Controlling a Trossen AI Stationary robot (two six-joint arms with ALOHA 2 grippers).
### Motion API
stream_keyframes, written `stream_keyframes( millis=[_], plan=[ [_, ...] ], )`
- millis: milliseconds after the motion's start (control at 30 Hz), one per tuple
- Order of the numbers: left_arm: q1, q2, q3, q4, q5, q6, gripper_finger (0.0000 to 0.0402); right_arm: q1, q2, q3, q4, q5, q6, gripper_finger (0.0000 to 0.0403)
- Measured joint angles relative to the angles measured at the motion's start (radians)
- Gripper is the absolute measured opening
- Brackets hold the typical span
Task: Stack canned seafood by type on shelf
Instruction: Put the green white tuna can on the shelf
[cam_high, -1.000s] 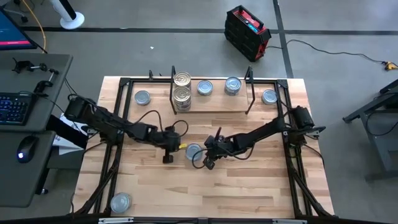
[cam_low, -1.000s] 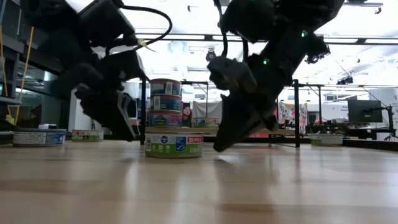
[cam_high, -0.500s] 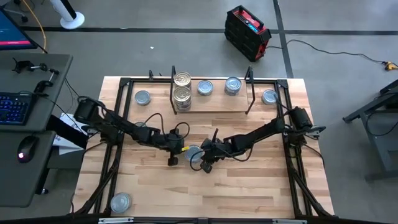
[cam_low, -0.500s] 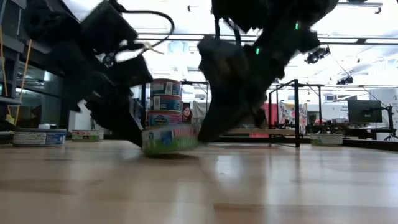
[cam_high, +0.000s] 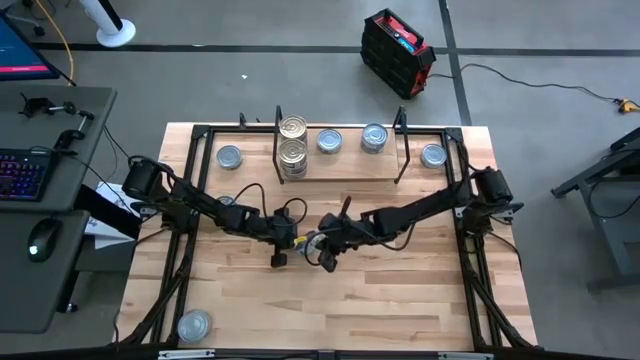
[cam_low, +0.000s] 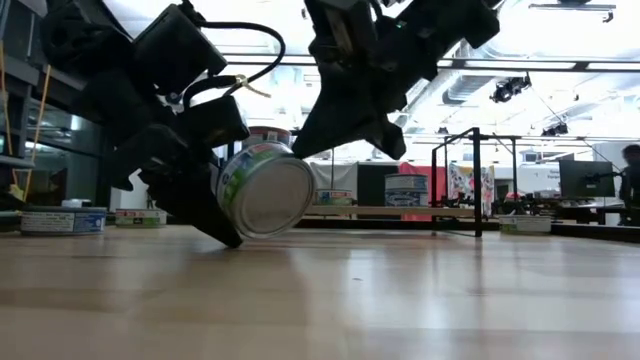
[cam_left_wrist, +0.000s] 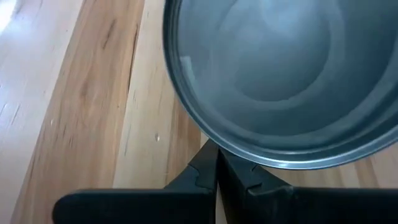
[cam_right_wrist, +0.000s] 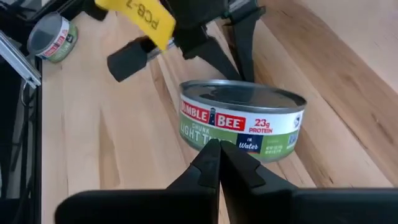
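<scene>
A flat tin (cam_low: 268, 192) with a green label stands tipped up on its rim at mid-table, one shiny face toward the table's near edge. My left gripper (cam_high: 278, 258) is shut at its left side, low on the table. My right gripper (cam_high: 326, 260) is shut at its right side and higher up. On the shelf (cam_high: 340, 172) at the far side, two gold tins (cam_high: 292, 128) (cam_high: 293, 155) and two silver-blue tins (cam_high: 329, 141) (cam_high: 374, 137) rest on the board. My left gripper's shut fingertips (cam_left_wrist: 208, 163) meet the tin's lower rim (cam_left_wrist: 219, 144), slanting down from the table's left. In the low view the tin leans over these fingers (cam_low: 205, 205). My right gripper's shut fingertips (cam_right_wrist: 211, 155) lie against the labelled side wall (cam_right_wrist: 214, 134), slanting down from the right; whether they press it, I cannot tell.
Loose tins lie at the far left (cam_high: 230, 157), the far right (cam_high: 433, 155) and the near left corner (cam_high: 194, 325). The black frame's bars (cam_high: 462, 215) run along both sides of the table. Bare wood lies between the grippers and the near edge.
The tin lay flat on the table between the two grippers; it is now tipped up on its rim, a flat face turned toward the near edge. My right gripper moved left against it and rose. My left gripper sank a little at its left side.
</scene>
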Motion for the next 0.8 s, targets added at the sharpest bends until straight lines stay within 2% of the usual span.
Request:
stream_keyframes(
  millis=[300,533,667,800],
  plan=[
    [-0.002,0.000,0.000,0.004,-0.004,0.005,0.0000,-0.030,-0.001,0.000,0.068,0.023,-0.002,0.0000],
    [-0.001,-0.006,0.012,0.133,0.006,0.122,0.0000,-0.070,0.010,-0.005,0.090,0.025,-0.004,0.0000],
    [0.001,-0.003,0.007,0.133,-0.010,0.176,0.0000,-0.083,0.007,-0.004,0.096,0.007,-0.008,0.0000],
    [0.000,-0.004,0.007,0.124,-0.014,0.164,0.0000,-0.084,0.007,-0.004,0.089,-0.003,-0.019,0.0000]
  ],
)
